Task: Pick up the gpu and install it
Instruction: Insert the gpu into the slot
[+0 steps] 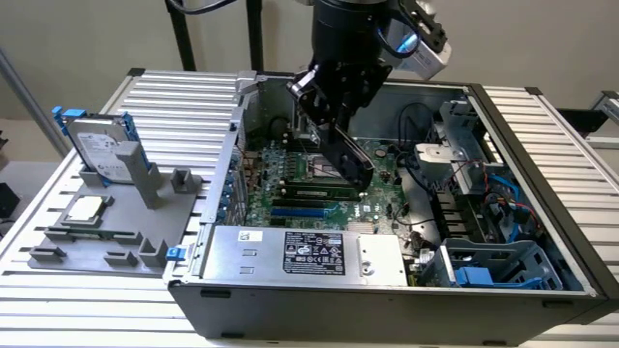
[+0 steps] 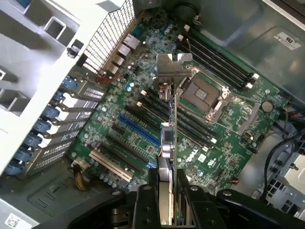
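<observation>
Your gripper (image 2: 167, 193) is clamped narrowly on one gpu (image 2: 168, 138), holding it edge-on over the motherboard (image 2: 224, 160) inside the case (image 1: 387, 308). One blue slot (image 2: 138, 130) lies beneath, just to one side. Well away from the gripper, outside the case, sit one hard drive (image 1: 101, 148) and one processor chip (image 1: 84, 209).

Gpu (image 1: 349, 161): thin black card, silver end bracket (image 2: 174, 64) at the free end. Clamped on edge in the gripper (image 2: 167, 196), hanging tilted above the middle of the motherboard (image 1: 280, 167).
</observation>
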`<state>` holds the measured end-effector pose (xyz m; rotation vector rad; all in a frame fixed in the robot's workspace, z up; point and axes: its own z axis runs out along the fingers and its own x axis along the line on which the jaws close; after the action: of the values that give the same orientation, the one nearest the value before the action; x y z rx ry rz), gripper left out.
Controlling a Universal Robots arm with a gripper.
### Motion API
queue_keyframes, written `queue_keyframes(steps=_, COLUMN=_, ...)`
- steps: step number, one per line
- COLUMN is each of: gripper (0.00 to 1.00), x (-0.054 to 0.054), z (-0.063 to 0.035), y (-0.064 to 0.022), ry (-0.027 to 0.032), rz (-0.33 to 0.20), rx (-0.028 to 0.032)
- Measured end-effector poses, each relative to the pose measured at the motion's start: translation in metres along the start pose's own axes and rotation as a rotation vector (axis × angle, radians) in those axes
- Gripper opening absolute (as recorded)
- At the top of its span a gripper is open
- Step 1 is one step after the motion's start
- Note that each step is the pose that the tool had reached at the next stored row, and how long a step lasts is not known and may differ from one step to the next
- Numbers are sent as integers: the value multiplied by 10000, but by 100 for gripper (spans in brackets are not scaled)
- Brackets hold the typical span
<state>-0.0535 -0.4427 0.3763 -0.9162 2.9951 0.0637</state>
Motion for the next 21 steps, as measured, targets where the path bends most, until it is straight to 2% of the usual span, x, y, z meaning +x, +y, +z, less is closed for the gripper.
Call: queue_keyframes(steps=21, gripper=0, x=4, z=172, y=-6, ry=138, rz=-3811, rx=-77)
